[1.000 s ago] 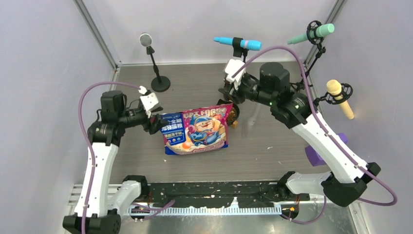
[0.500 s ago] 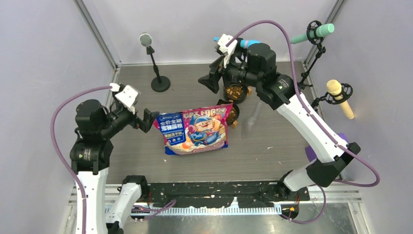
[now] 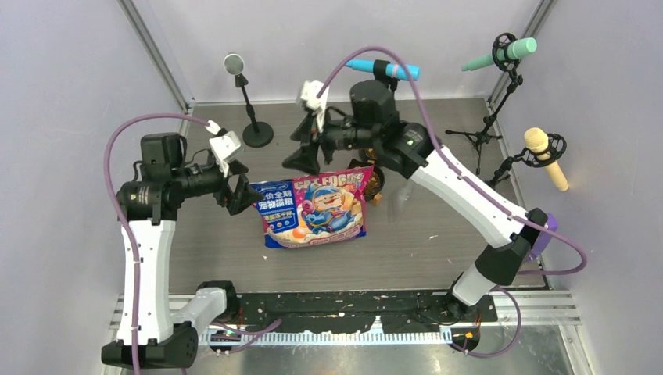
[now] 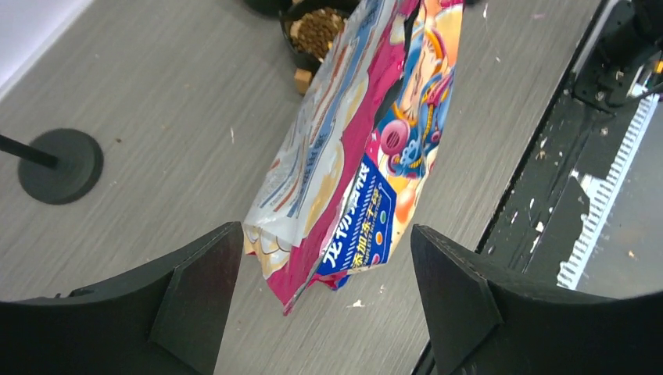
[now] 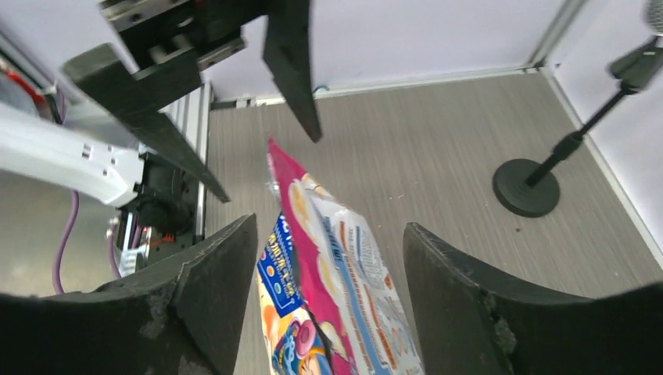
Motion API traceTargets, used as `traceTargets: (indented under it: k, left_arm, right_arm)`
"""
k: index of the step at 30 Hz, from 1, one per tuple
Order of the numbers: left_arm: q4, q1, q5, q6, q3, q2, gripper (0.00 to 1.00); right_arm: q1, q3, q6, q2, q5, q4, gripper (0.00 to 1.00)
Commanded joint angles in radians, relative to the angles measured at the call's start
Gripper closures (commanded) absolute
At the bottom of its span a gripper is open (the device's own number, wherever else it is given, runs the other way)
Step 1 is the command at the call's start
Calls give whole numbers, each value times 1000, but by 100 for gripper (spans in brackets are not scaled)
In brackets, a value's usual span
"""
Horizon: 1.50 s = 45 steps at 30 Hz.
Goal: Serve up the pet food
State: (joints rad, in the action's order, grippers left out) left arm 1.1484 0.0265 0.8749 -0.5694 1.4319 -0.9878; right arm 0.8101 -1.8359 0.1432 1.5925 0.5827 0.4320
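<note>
The pink-and-blue pet food bag [image 3: 314,206] stands tilted mid-table, leaning back toward a black bowl [image 3: 375,182] that holds brown kibble [image 4: 317,31]. My left gripper [image 3: 234,192] is open just left of the bag's left edge. In the left wrist view the bag [image 4: 367,148] has its lower corner between the open fingers [image 4: 195,289], untouched. My right gripper [image 3: 306,155] is open above the bag's top left corner. In the right wrist view the bag [image 5: 336,266] rises between the spread fingers [image 5: 461,297], untouched.
A grey microphone's round stand base [image 3: 257,134] sits behind the left gripper. A blue [image 3: 381,69], a green [image 3: 508,53] and a yellow microphone [image 3: 545,156] stand at the back and right. A purple block [image 3: 539,234] lies at the right edge.
My right arm has swung left from the bowls to above the bag's top left corner. My left gripper has opened wider and risen slightly. The bag has stayed put.
</note>
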Motion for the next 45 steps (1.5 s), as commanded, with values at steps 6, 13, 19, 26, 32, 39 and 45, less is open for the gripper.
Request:
traceTargets:
  k: [6,13,19,26,32,39,45]
  left_arm:
    - [-129,135,207,-65,-191,85,29]
    - [-133,182,253,-107,-249,95,51]
    - [-187,184,236,-83,-280,83,66]
    - [-196,185,226,-51,-263,45,83]
    - [-168,187,275,-63,-241,6,94]
    - [-133,187,341,-96,-244,1,85]
    - [-96,181,399,-130,-252,-10,75]
  right_arm:
    - [152,-43,274,72,-80,68,30]
    - [201,-53,333,125,-188,82,47]
    - [234,-56,377,166,-263,62,60]
    - [254,-59,407,186,-287,73,61]
    - [267,-83,420,206,-338,76,74]
    - [270,-117,429,227,-348,101,76]
    - [274,-140,433,248,-343,110,78]
